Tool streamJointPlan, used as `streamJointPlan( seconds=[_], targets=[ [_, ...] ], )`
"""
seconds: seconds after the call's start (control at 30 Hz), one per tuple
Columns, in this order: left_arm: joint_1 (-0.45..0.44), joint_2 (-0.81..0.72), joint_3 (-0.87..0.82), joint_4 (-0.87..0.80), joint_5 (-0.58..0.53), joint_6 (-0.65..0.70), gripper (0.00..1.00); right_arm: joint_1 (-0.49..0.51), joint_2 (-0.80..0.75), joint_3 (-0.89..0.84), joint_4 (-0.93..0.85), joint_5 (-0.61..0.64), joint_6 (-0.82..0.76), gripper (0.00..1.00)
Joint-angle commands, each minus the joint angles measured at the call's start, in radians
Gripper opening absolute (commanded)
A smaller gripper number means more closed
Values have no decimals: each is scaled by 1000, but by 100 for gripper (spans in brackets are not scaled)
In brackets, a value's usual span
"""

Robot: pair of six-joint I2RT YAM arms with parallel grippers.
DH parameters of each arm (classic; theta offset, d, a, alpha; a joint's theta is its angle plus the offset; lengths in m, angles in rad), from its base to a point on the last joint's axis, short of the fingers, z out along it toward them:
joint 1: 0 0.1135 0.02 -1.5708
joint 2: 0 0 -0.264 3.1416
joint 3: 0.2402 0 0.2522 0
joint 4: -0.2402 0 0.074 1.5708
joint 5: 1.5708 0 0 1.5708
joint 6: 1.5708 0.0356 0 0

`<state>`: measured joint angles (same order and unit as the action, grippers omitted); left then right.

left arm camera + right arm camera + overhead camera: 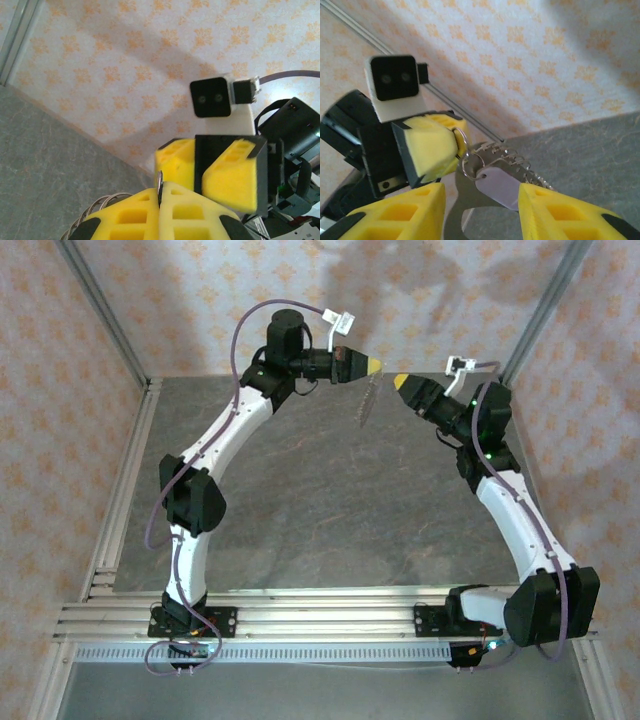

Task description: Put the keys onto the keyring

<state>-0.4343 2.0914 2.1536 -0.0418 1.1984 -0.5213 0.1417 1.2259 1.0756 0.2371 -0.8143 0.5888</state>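
My left gripper (372,366) is raised over the far middle of the table, shut on the keyring (366,402), which dangles below its tip. In the left wrist view a thin metal loop (160,182) sticks up edge-on from the closed yellow fingers (125,217). In the right wrist view the keyring (507,152) shows a fringe of small rings, and the key (501,186), with its pale lilac head, hangs from a small ring on it. My right gripper (481,189) is open, its fingers still short of the key's head and clear of it.
Both arms meet high near the patterned back wall (420,300). An aluminium frame post (545,310) stands at the back right. The grey table (330,510) lies below, with a rail (300,615) along its near edge.
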Motion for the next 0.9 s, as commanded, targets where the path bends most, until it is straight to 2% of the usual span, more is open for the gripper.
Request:
streamJointPlan(
  seconds=[0.0, 0.23, 0.43, 0.57, 0.87],
  targets=[
    [-20, -68, 38, 13, 35, 25, 0, 37, -8, 0, 17, 17, -47, 42],
    [-35, -99, 17, 2, 28, 48, 0, 78, 21, 2, 7, 1, -66, 40],
    [-35, -116, 1, -2, 18, 55, 0, 65, -66, -41, -66, 57, -141, 41],
    [-36, -120, 0, -1, 21, 56, 0, 52, -77, -46, -66, 47, -141, 42],
    [-36, -124, -2, -11, 24, 66, 0, 53, -65, -14, -58, 2, -158, 49]
  ],
)
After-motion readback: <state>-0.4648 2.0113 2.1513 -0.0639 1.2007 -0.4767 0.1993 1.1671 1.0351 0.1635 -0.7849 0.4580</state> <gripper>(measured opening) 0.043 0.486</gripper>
